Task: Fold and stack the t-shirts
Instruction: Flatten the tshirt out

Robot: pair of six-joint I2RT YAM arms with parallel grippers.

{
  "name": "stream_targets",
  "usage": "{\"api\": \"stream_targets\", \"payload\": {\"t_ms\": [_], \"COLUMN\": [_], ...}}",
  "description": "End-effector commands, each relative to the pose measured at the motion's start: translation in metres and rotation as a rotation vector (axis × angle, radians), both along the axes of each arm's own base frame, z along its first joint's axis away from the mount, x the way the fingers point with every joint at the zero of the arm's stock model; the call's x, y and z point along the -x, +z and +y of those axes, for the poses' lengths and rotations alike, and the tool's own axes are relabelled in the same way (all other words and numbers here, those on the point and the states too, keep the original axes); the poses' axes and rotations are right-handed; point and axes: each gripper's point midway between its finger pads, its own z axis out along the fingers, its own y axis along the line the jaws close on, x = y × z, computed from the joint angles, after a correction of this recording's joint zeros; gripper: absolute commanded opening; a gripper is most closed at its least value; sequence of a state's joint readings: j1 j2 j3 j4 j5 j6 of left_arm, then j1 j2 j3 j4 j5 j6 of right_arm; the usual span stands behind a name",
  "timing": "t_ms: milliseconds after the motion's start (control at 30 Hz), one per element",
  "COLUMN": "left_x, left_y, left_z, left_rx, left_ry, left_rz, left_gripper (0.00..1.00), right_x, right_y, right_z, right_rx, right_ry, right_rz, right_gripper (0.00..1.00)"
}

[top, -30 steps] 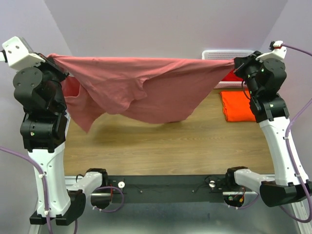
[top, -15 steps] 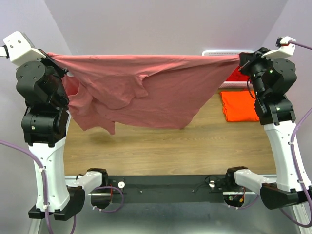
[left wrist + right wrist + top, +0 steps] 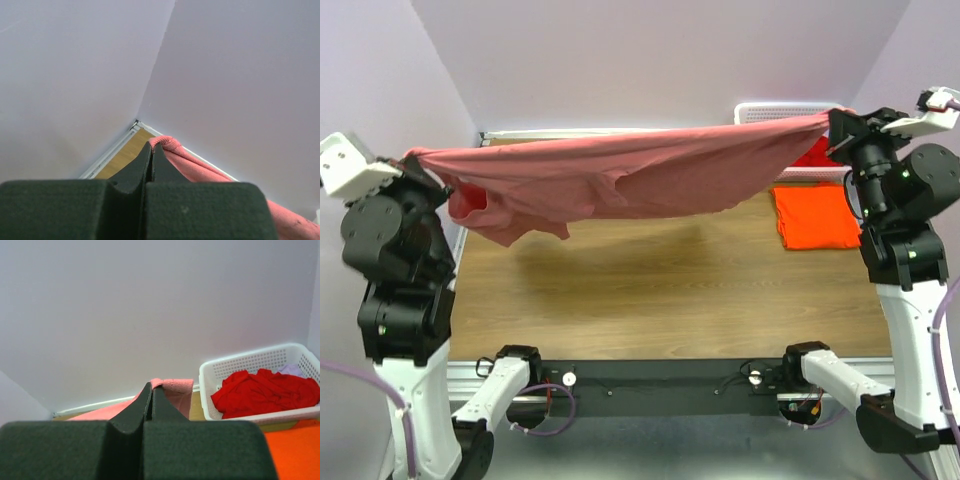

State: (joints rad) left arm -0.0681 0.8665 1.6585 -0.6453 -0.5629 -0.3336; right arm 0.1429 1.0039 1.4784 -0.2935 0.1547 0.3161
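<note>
Slack is gone from the salmon-pink t-shirt (image 3: 620, 180), now taut from nine to two o'clock. Left hand (image 3: 152, 150) and right hand (image 3: 151, 389) stay clenched on its ends, seemingly ready to lay it flat.

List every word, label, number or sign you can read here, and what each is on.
No readable text in any view.
The salmon-pink t-shirt, orange t-shirt, red t-shirts and white basket are all plain, and nothing else shows print.
</note>
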Motion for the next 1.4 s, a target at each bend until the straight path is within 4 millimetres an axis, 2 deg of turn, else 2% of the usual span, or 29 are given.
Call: {"api": "stream_targets", "payload": {"t_ms": [0, 167, 267, 333, 400, 467, 533, 567, 600, 633, 667, 700, 733, 767, 800, 833, 867, 933, 967, 1033, 1067, 1100, 1167, 1200, 1233, 1267, 1300, 1333, 1367], "left_x": [0.032, 0.047, 0.044, 0.030, 0.013, -0.011, -0.037, -0.055, -0.073, -0.084, -0.100, -0.121, -0.133, -0.146, -0.168, -0.180, -0.199, -0.224, -0.244, -0.262, -0.283, -0.287, -0.306, -0.312, -0.317, -0.324, -0.328, -0.331, -0.337], "left_y": [0.014, 0.018, 0.019, 0.014, 0.009, -0.012, -0.032, -0.060, -0.072, -0.086, -0.119, -0.133, -0.149, -0.176, -0.197, -0.211, -0.243, -0.261, -0.283, -0.305, -0.318, -0.339, -0.350, -0.375, -0.381, -0.378, -0.391, -0.393, -0.387], "left_z": [0.009, 0.008, 0.005, -0.001, -0.007, -0.015, -0.020, -0.022, -0.026, -0.028, -0.031, -0.033, -0.035, -0.034, -0.035, -0.037, -0.032, -0.033, -0.028, -0.028, -0.029, -0.028, -0.028, -0.029, -0.028, -0.027, -0.025, -0.022, -0.019], "left_rx": [0.018, 0.003, -0.019, -0.033, -0.039, -0.048, -0.050, -0.050, -0.043, -0.042, -0.034, -0.020, -0.012, -0.003, 0.023, 0.042, 0.071, 0.123, 0.138, 0.155, 0.155, 0.162, 0.167, 0.179, 0.182, 0.180, 0.182, 0.176, 0.172], "left_ry": [0.042, 0.030, 0.013, -0.019, -0.050, -0.089, -0.113, -0.120, -0.136, -0.143, -0.150, -0.159, -0.167, -0.166, -0.167, -0.180, -0.178, -0.210, -0.207, -0.215, -0.224, -0.220, -0.236, -0.243, -0.244, -0.240, -0.235, -0.223, -0.216], "left_rz": [-0.087, -0.113, -0.119, -0.088, -0.071, -0.012, 0.033, 0.099, 0.116, 0.136, 0.197, 0.206, 0.231, 0.276, 0.300, 0.321, 0.381, 0.371, 0.397, 0.437, 0.464, 0.507, 0.527, 0.580, 0.591, 0.582, 0.606, 0.608, 0.595], "left_gripper": [0.00, 0.00, 0.00, 0.00, 0.00, 0.00, 0.00, 0.00, 0.00, 0.00, 0.00, 0.00, 0.00, 0.00, 0.00, 0.00, 0.00, 0.00, 0.00, 0.00, 0.00, 0.00, 0.00, 0.00, 0.01, 0.02, 0.04, 0.06, 0.07], "right_x": [0.025, 0.035, 0.035, 0.030, 0.016, 0.002, -0.026, -0.037, -0.061, -0.074, -0.086, -0.100, -0.123, -0.136, -0.149, -0.160, -0.184, -0.206, -0.222, -0.238, -0.253, -0.256, -0.265, -0.274, -0.278, -0.282, -0.290, -0.294, -0.298], "right_y": [0.029, 0.046, 0.054, 0.054, 0.044, 0.030, 0.003, -0.010, -0.040, -0.058, -0.075, -0.094, -0.129, -0.150, -0.164, -0.177, -0.209, -0.238, -0.265, -0.292, -0.309, -0.327, -0.349, -0.363, -0.374, -0.378, -0.376, -0.392, -0.393], "right_z": [-0.009, -0.010, -0.010, -0.007, -0.003, 0.004, 0.013, 0.016, 0.023, 0.026, 0.028, 0.028, 0.033, 0.035, 0.037, 0.039, 0.041, 0.041, 0.043, 0.046, 0.049, 0.050, 0.053, 0.056, 0.056, 0.057, 0.060, 0.061, 0.064], "right_rx": [0.031, 0.053, 0.072, 0.098, 0.118, 0.138, 0.164, 0.176, 0.194, 0.205, 0.210, 0.217, 0.224, 0.229, 0.231, 0.233, 0.247, 0.255, 0.268, 0.278, 0.286, 0.295, 0.305, 0.307, 0.310, 0.308, 0.309, 0.308, 0.307], "right_ry": [-0.027, -0.031, -0.037, -0.034, -0.024, 0.002, 0.029, 0.040, 0.060, 0.068, 0.072, 0.065, 0.074, 0.076, 0.076, 0.076, 0.069, 0.055, 0.055, 0.063, 0.068, 0.074, 0.086, 0.095, 0.097, 0.098, 0.105, 0.115, 0.122], "right_rz": [-0.080, -0.122, -0.135, -0.128, -0.096, -0.058, 0.016, 0.050, 0.127, 0.172, 0.213, 0.261, 0.344, 0.388, 0.410, 0.430, 0.476, 0.509, 0.538, 0.564, 0.572, 0.603, 0.631, 0.642, 0.657, 0.659, 0.645, 0.666, 0.663], "right_gripper": [0.00, 0.01, 0.00, 0.01, 0.01, 0.01, 0.01, 0.01, 0.01, 0.01, 0.02, 0.02, 0.02, 0.02, 0.01, 0.01, 0.00, 0.01, 0.01, 0.01, 0.01, 0.01, 0.01, 0.01, 0.01, 0.01, 0.01, 0.02, 0.04]}}
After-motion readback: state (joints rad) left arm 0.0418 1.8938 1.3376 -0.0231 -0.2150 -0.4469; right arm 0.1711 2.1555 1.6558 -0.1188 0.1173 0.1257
